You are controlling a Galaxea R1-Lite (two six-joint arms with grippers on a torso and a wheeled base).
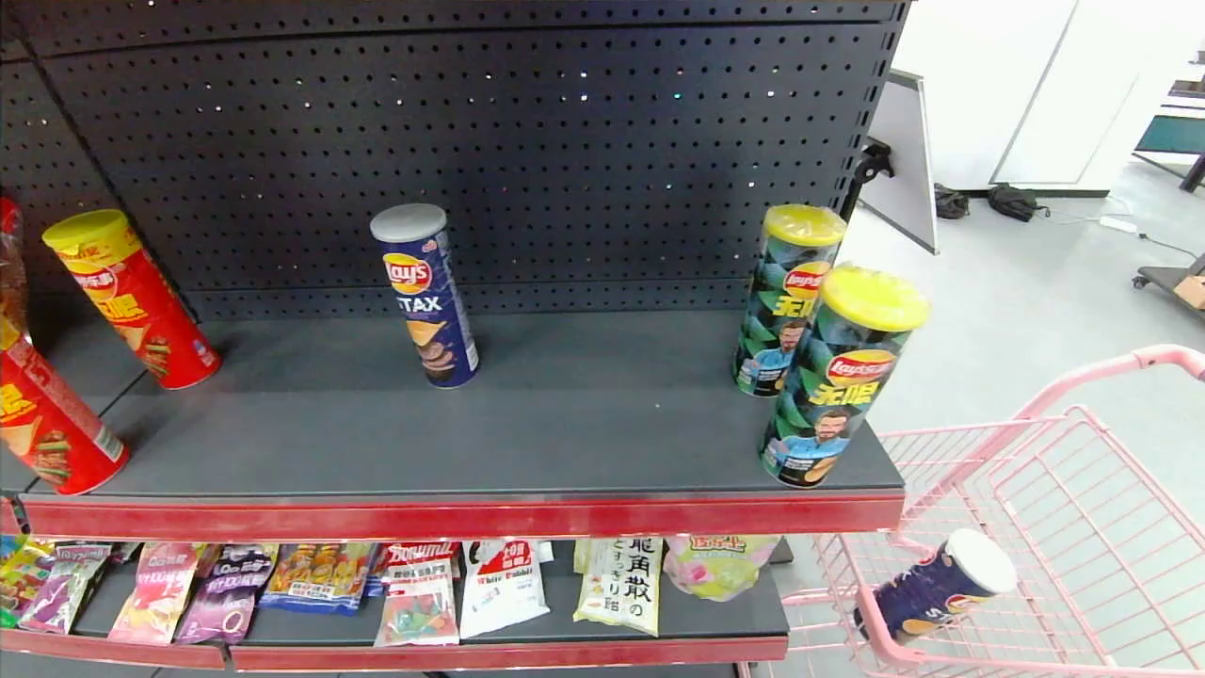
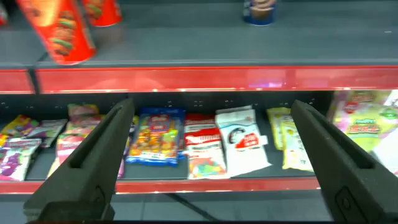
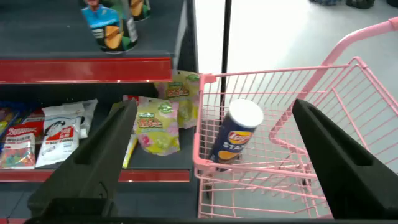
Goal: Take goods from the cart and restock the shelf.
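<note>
Blue chip can (image 1: pixel 927 589), standing in pink cart (image 1: pixel 1083 379)

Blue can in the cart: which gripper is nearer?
Right. The right gripper faces the blue can in the cart; the left gripper faces snack bags on the lower shelf.

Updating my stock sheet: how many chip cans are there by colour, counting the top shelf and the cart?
Red cans: 2, both on the shelf
Blue cans: 2, one on the shelf, one in the cart
Green cans: 2, both on the shelf
Total: 6
</note>
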